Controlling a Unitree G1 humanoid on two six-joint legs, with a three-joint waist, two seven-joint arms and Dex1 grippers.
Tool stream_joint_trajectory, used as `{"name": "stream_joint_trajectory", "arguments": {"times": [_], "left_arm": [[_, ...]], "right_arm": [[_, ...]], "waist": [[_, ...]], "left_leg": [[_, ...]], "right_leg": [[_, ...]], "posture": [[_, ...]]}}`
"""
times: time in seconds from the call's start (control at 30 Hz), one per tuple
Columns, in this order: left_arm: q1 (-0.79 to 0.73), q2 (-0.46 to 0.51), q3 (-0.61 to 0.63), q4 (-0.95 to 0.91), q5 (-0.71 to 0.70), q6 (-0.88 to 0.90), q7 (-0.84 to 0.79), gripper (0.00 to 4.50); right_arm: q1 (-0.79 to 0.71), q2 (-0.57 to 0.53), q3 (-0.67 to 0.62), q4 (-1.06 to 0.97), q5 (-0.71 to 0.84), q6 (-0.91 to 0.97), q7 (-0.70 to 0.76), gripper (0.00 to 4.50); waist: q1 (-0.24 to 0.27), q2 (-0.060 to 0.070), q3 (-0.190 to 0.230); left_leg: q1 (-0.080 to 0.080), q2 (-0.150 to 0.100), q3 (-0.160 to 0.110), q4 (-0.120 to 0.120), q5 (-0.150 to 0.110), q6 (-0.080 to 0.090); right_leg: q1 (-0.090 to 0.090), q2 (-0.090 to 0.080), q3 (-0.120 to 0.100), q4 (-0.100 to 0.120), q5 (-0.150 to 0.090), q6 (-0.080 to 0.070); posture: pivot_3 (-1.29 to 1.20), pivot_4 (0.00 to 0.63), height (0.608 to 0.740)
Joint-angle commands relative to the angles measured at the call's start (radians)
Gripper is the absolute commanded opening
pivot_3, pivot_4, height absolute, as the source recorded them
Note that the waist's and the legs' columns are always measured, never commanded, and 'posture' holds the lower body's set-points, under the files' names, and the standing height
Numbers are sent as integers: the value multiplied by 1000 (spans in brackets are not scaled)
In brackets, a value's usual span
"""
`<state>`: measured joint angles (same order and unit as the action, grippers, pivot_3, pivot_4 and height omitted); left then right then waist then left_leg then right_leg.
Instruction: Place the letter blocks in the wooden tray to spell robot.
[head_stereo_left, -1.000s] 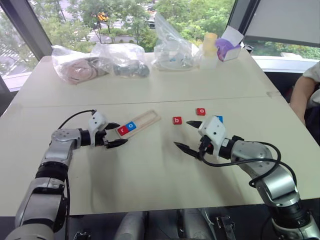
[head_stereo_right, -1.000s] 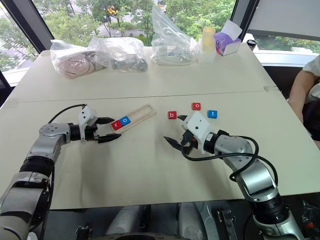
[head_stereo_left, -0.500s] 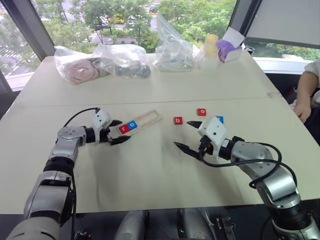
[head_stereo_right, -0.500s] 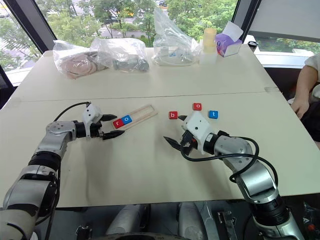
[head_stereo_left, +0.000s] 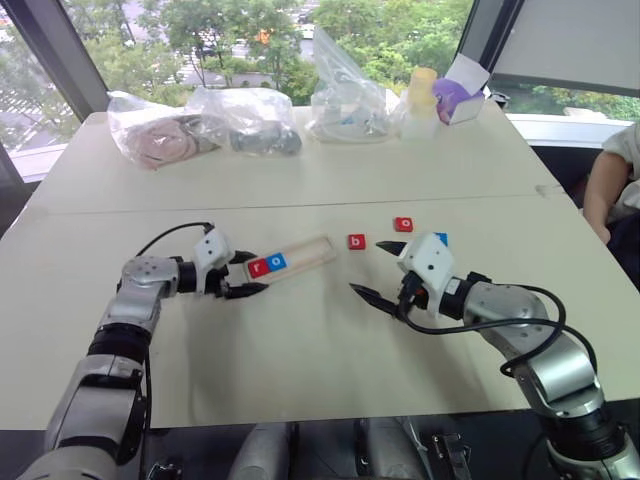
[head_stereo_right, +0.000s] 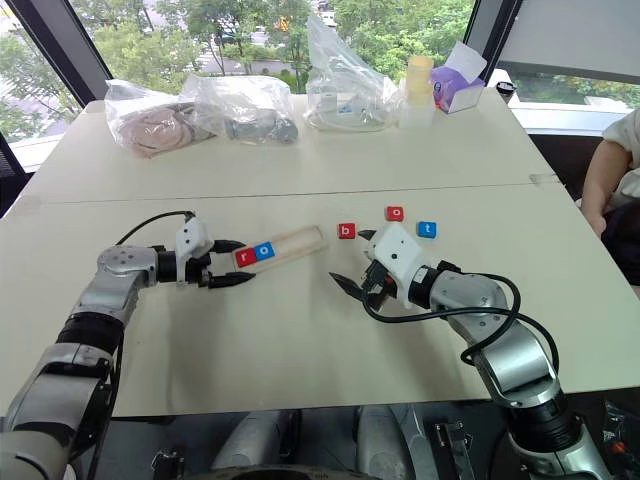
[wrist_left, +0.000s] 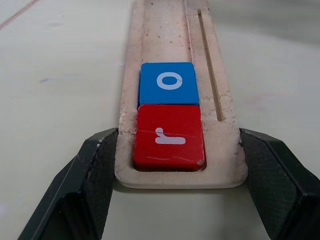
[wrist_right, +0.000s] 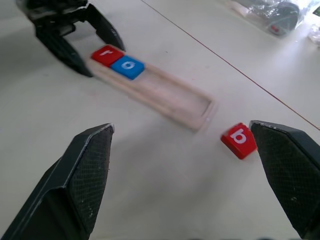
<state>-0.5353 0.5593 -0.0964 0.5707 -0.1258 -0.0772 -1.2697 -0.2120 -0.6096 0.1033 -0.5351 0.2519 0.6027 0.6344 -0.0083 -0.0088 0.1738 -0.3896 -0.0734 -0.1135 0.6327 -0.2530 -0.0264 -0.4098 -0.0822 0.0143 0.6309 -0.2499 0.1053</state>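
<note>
I have the left claw (wrist_left: 172, 210) clenched on the near end of the wooden tray (head_stereo_left: 300, 258), one black finger pressed against each long edge of the pale wood. That arm reaches forward and inward across the bench (head_stereo_left: 300, 340), the forearm low, the claw pointing slightly downward toward the middle.

In the tray's recess the red r block (wrist_left: 169, 136) sits at the gripped end with the blue o block (wrist_left: 168, 83) touching it on the far side; the rest of the slot is bare wood. The tray lies flat, angled across the bench.

My right claw (head_stereo_left: 378, 268) is released, its two fingers spread wide and holding nothing. It hangs just above the bench, pointing inward toward the tray's free end. The right arm is bent at the elbow, with a black cable looping along the forearm.

The red b block (head_stereo_left: 356, 241) lies on the bench between the tray's free end and the right claw, apart from both. The red o block (head_stereo_left: 403, 224) lies beyond it, and the blue t block (head_stereo_right: 426, 228) sits just beside that one, behind the right wrist.
</note>
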Motion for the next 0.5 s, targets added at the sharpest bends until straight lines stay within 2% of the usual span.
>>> {"name": "stream_joint_trajectory", "arguments": {"times": [0.03, 0.23, 0.5], "left_arm": [[63, -7, -78, -120, -5, 32, -81, 3117], [154, 6, -125, -301, -32, 58, -122, 3117], [217, 20, -130, -395, -52, 104, -102, 3117]], "right_arm": [[-16, -8, -25, -15, 0, -18, 1, 4500], [-19, -5, -25, -19, -6, -15, -6, 4500], [-16, -3, -24, -27, -7, -11, -11, 4500]], "waist": [[-1, 0, 0], [-1, 0, 0], [-2, 0, 0]], "left_leg": [[0, 0, 0, 0, 0, 0], [0, 0, 0, 0, 0, 0], [0, 0, 0, 0, 0, 0]], "right_leg": [[0, 0, 0, 0, 0, 0], [0, 0, 1, 0, 0, 0], [0, 0, 1, 0, 0, 0]], "posture": [[0, 150, 740], [0, 150, 740], [0, 150, 740]]}}
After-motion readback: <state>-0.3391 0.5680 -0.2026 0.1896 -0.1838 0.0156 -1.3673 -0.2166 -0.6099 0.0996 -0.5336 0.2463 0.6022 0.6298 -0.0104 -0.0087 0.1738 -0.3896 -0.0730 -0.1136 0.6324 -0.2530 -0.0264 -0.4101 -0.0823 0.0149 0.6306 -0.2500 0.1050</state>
